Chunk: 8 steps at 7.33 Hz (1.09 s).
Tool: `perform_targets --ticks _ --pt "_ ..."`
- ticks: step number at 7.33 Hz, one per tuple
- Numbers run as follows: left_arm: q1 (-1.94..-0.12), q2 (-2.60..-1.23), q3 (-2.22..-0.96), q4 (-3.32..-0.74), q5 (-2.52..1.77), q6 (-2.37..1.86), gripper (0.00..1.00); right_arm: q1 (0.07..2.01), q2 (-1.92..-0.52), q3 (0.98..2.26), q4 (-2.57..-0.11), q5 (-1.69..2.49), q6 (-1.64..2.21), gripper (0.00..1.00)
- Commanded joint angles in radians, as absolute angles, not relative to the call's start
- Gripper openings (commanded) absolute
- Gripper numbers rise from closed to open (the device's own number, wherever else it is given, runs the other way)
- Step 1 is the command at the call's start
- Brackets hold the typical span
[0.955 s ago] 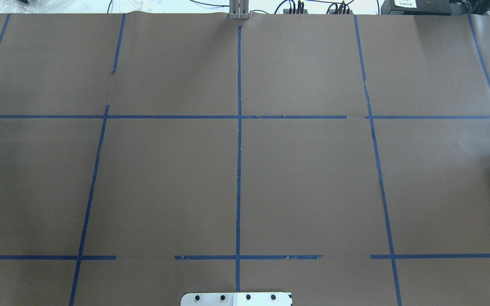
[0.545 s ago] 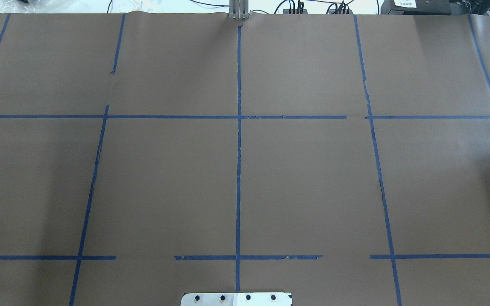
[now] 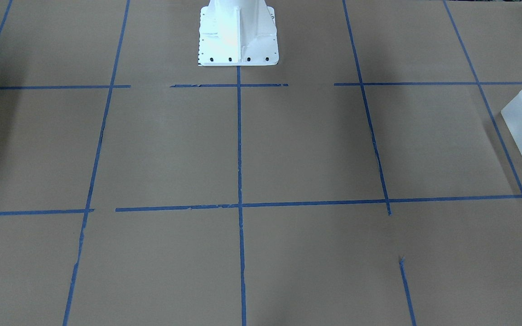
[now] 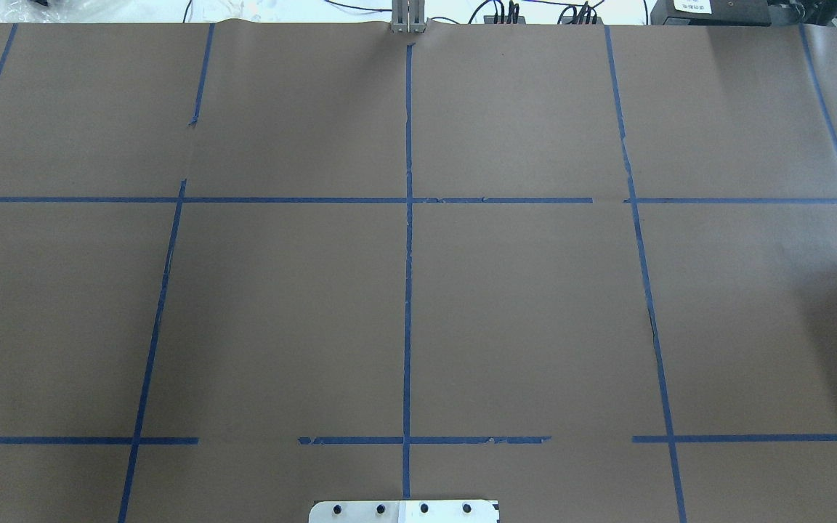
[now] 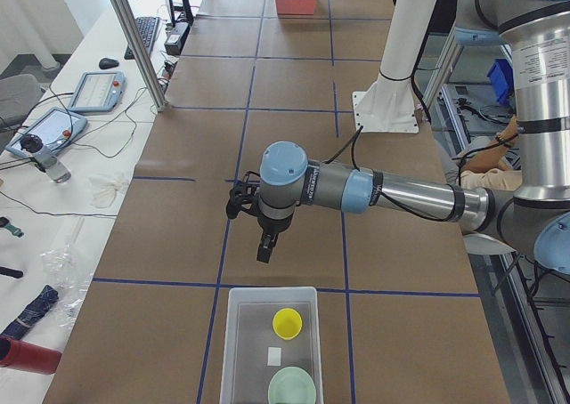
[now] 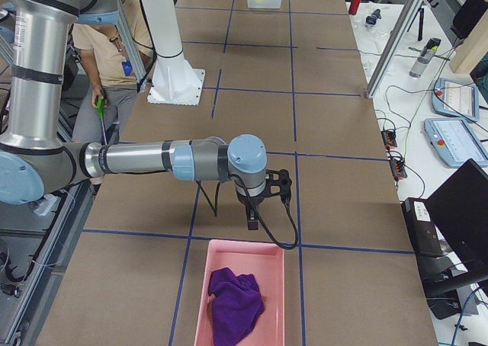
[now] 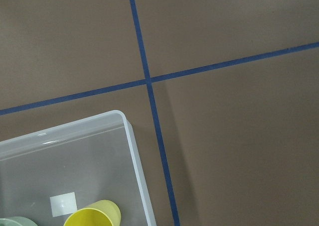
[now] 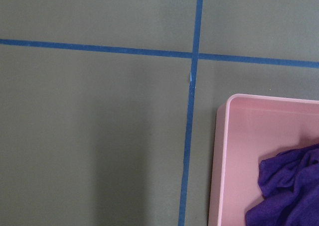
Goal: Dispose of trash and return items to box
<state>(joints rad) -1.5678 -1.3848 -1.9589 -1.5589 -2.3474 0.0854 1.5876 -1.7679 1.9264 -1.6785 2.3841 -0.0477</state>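
The translucent white box [image 5: 228, 351] stands at the table's near end in the exterior left view. In it are the yellow cup [image 5: 287, 322] and the mint-green bowl [image 5: 292, 388]. The left wrist view shows the box's corner [image 7: 134, 156], the cup [image 7: 92, 216] and a sliver of the bowl [image 7: 15, 222]. The front-facing view shows the box [image 3: 521, 131] at the right edge. My left gripper [image 5: 264, 248] hangs above the table just beyond the box. My right gripper [image 6: 252, 222] hangs just beyond a pink bin. I cannot tell whether either is open or shut.
The pink bin [image 6: 200, 300] holds a purple cloth [image 6: 232, 300]; both show in the right wrist view [image 8: 219, 151]. A white post stands midway along the table's edge. A person [image 6: 114, 49] stands behind the post. A metal post [image 5: 134, 39] and tablets [image 5: 93, 88] are along the far side.
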Motion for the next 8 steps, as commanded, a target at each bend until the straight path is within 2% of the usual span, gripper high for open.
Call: perform_targets --ticks 1,3,8 --pt "-1.574 -1.413 -1.954 -1.490 -2.342 0.101 1.00 1.574 -1.767 2.023 -1.799 2.385 -0.041 1.00" --pt "-1.572 -1.371 -1.903 -1.531 -2.355 0.121 1.00 1.560 -1.764 2.017 -1.790 2.381 -0.047 1.00" --pt "-1.609 -1.371 -1.913 -1.546 -2.370 0.124 1.00 1.499 -1.775 1.997 -1.789 2.361 -0.044 1.00"
